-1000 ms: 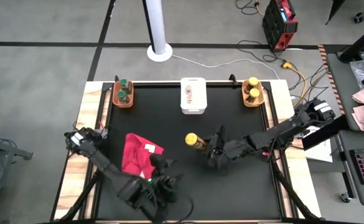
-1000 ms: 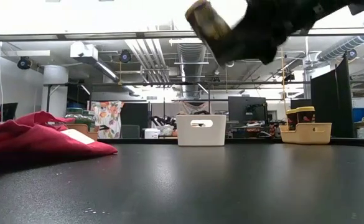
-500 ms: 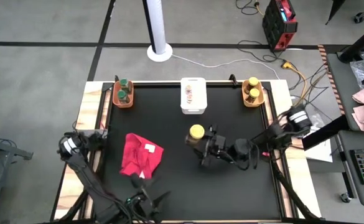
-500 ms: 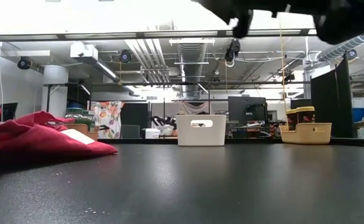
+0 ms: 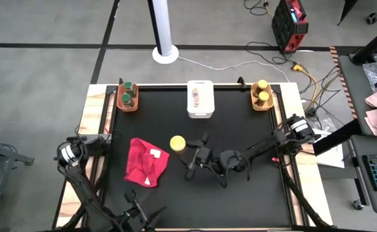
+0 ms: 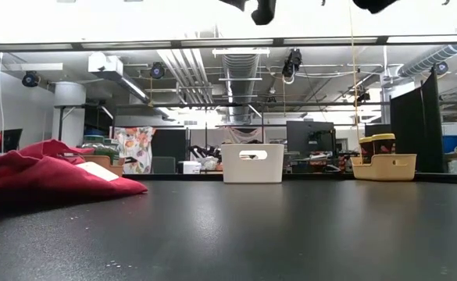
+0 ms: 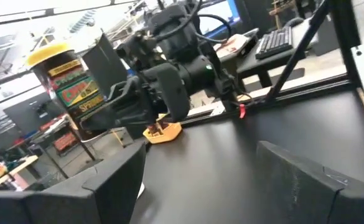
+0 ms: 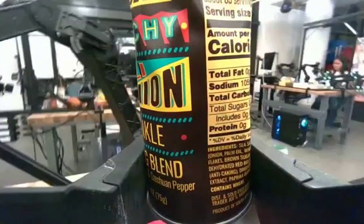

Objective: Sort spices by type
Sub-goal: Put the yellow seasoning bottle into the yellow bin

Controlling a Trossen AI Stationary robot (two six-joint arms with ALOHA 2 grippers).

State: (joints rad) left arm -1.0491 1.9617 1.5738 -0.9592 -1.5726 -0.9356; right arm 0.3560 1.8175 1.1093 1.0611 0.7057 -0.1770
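Note:
My right gripper (image 5: 187, 154) is high over the table's middle, shut on a spice jar with a yellow lid (image 5: 177, 143) and a dark printed label (image 8: 194, 106). In the left wrist view the jar (image 7: 70, 81) stands upright in the air. Only a bit of that gripper (image 6: 259, 8) shows at the low view's top. My left gripper (image 5: 140, 212) is open near the table's near edge and touches nothing. Other jars stand in two of the three bins at the far edge: green lids in the orange bin (image 5: 120, 103), yellow lids in the yellow bin (image 5: 261, 107). My right gripper pinches the jar's lower body (image 7: 98, 115) between its two fingers (image 8: 122, 180), one on each side of the label. The fingers come level from the table's right side. The jar is lifted clear of the table and stands upright, lid on top.
A crumpled red cloth (image 5: 146, 161) with a white tag lies on the black table left of the held jar. The three bins sit in a row along the far edge. Bare black tabletop (image 5: 240, 193) lies between the cloth and the right edge.
My right gripper has carried the jar up, out of the low view, and toward the table's left. The jar has turned from tilted to upright. My left arm has drawn back toward the near edge.

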